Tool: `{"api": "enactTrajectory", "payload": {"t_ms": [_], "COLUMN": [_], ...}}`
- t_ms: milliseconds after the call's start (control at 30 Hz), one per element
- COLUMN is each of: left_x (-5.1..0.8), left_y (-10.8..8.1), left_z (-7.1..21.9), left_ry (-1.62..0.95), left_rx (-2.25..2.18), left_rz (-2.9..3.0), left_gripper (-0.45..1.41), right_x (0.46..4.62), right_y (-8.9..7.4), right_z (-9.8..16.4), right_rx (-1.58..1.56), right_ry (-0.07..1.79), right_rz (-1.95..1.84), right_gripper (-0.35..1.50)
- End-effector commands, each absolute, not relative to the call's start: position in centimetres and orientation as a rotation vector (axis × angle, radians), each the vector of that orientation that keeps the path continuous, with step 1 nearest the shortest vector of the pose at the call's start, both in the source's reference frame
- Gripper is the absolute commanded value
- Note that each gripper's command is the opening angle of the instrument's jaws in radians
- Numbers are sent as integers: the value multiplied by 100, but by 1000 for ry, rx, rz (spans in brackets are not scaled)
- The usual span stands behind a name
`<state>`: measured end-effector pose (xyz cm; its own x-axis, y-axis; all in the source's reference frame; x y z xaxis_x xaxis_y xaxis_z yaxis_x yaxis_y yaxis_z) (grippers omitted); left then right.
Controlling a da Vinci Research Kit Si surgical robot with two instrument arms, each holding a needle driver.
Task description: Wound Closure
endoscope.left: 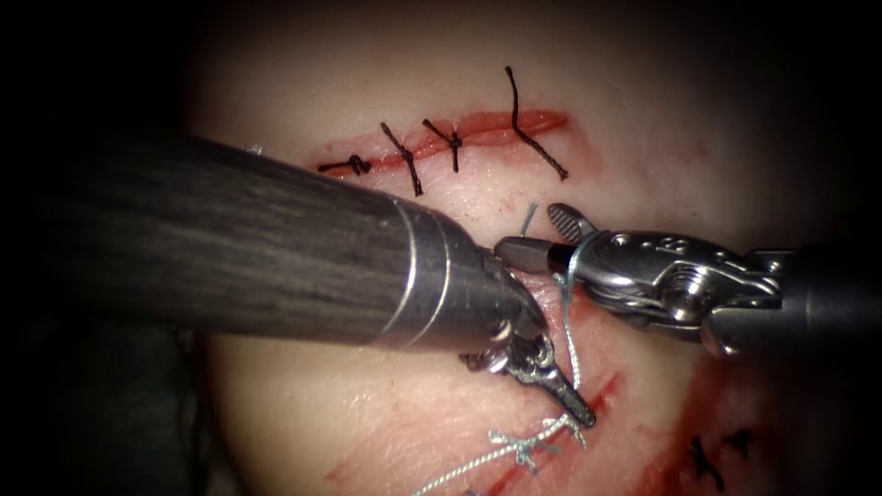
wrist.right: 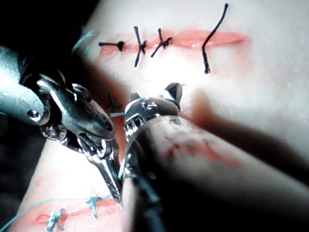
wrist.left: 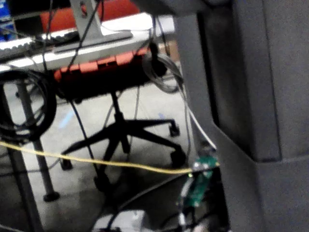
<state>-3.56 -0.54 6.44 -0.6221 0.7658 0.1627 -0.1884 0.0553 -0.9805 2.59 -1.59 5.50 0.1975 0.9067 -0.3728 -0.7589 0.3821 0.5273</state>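
We see the left tool point(endoscope.left: 574, 404) pinching pale thread point(endoscope.left: 571, 344) beside the knot; the right tool point(endoscope.left: 542, 234), jaws spread, has thread looped around it.

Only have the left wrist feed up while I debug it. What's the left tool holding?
Observer: The left tool seems to have its jaws shut on the pale blue thread, tip down at the lower cut.
Operator: Right tool?
Observer: The right tool has its jaws open; the thread is draped across them and not gripped.
Operator: Stitches on that cut?
Observer: Two pale blue knots, left of the left tool's tip.
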Motion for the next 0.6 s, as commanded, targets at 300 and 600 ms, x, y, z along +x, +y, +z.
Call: {"api": "enactTrajectory", "payload": {"t_ms": [300, 600], "left_x": [-360, -362], "left_y": [-55, -58], "left_z": [648, 645], "left_ry": [-1619, -1632], "left_rx": [-584, -572], "left_rz": [1637, 1628], "left_gripper": [-45, -45], "right_x": [271, 273], "right_y": [-179, -162], "right_z": [580, 569], "right_rx": [249, 274], "right_ry": [665, 742], "right_rz": [1184, 1239], "right_gripper": [51, -35]}}
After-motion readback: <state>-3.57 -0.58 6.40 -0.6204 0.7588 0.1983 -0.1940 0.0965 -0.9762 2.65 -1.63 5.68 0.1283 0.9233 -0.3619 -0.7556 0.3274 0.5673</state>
